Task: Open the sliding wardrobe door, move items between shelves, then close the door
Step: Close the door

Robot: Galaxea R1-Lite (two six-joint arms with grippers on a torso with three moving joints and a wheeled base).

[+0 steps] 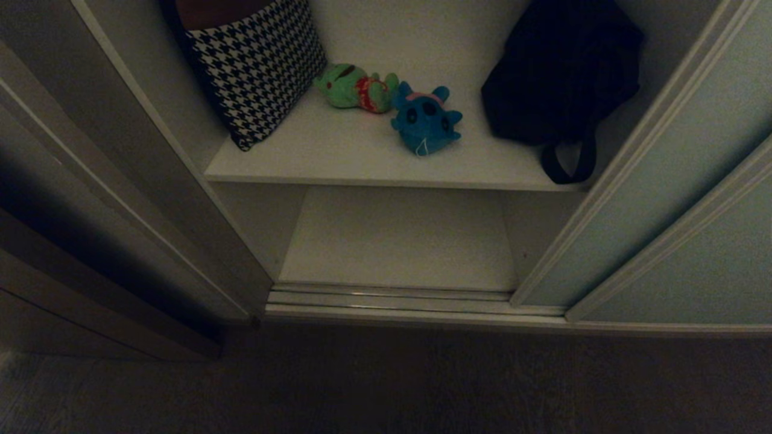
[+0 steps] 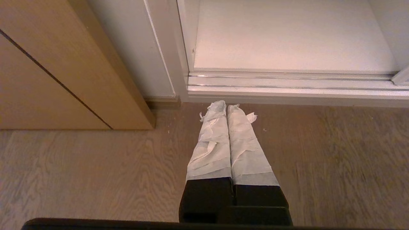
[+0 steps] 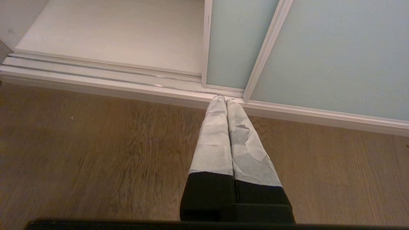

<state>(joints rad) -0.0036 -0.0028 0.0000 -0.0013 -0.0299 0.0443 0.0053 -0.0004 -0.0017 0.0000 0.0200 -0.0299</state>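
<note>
While the head view shows neither arm, we see the sliding wardrobe door (image 1: 675, 199) pushed to the right and the opening clear. On the upper shelf (image 1: 362, 157) the green toy (image 1: 356, 88) lies touching the blue toy (image 1: 426, 119), between the houndstooth cushion (image 1: 259, 63) on the left and the black bag (image 1: 558, 72) on the right. The lower shelf (image 1: 398, 241) holds nothing we can see. In the left wrist view, the left pincer (image 2: 226, 108) hangs over the wood floor (image 2: 96, 166) just in front of the door track (image 2: 287, 83), its paper-wrapped fingers (image 2: 212, 140) pressed together, gripping nothing. In the right wrist view, the right pincer (image 3: 222, 99) is likewise closed and empty, tips seen at the track near the door's bottom corner. Our read: door step done, toy move not started. Risks: the toys touch, so a grab at one could drag or knock the other off the shelf; the bag's strap hangs over the shelf edge and could snag an arm; the cushion leans close to the green toy and could tip if bumped. We find no readable brand, label or writing in any view.
</note>
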